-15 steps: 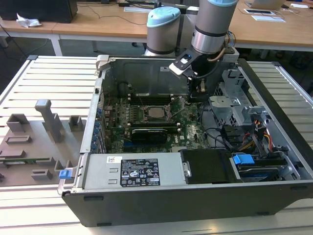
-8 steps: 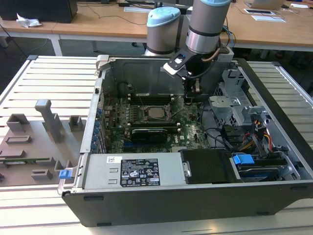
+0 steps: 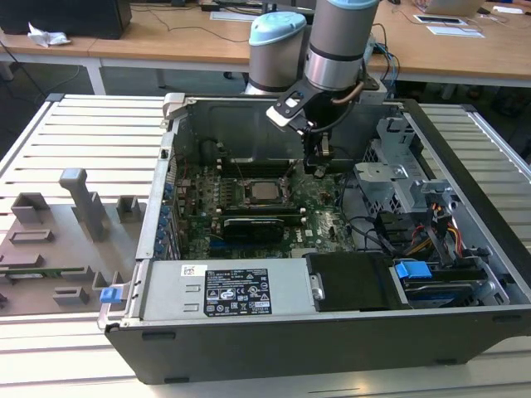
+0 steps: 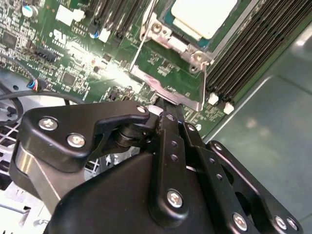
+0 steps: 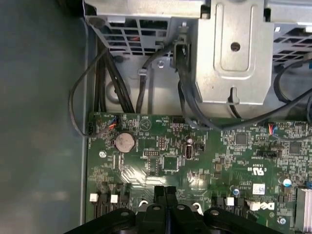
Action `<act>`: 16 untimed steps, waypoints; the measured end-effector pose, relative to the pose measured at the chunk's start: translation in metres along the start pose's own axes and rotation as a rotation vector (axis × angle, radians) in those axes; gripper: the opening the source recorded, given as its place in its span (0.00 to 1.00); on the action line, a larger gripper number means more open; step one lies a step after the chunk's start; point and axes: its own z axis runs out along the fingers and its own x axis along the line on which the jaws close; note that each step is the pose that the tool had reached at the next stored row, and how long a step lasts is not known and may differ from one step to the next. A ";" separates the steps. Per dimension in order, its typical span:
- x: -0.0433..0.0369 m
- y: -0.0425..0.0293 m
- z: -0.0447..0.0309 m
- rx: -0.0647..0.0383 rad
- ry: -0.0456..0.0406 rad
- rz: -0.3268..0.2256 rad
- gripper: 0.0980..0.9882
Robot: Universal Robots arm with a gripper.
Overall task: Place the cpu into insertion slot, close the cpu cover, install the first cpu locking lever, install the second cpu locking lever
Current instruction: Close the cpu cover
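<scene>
Up front in the exterior view, the open computer case [image 3: 332, 352] lies flat on the slatted tabletop [image 3: 91, 124]. A labelled grey box [image 3: 232, 290] runs along its near edge, with a blue tab [image 3: 412, 270] toward the exterior view's right. A grey fixture tray [image 3: 58, 240] sits beside the case on the exterior view's left.

Deeper in, there's the green motherboard [image 3: 323, 224]. At its middle the cpu [image 3: 265, 192] sits silver top up in the insertion slot [image 3: 248, 196]. The second wrist view gives the close look: the chip shows through the window of the cpu cover [image 4: 168, 43], whose silver frame lies flat around it. A thin lever rod [image 4: 138, 56] runs alongside the frame, and it cannot be told whether it is hooked down. Long black memory slots [image 4: 248, 53] flank the socket.

And here's the tool [image 3: 319, 166], hanging low over the board, near the socket on the exterior view's right and apart from the chip. In the first wrist view its fingertips [image 5: 159, 192] are pressed together seam to seam, with nothing seen between them. Past them lie a coin cell [image 5: 124, 142], black cables [image 5: 105, 73] and a silver drive cage [image 5: 234, 58].

Farthest back, the arm [image 3: 336, 41] rises in front of wooden desks [image 3: 166, 37].
</scene>
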 end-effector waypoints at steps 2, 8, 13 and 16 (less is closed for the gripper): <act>0.0002 -0.0061 0.0001 0.000 0.0000 0.000 0.01; 0.0006 -0.0149 0.0002 0.000 0.0000 0.000 0.01; 0.0008 -0.0204 0.0002 0.000 0.0000 0.000 0.01; 0.0009 -0.0232 0.0002 0.000 0.0000 0.000 0.01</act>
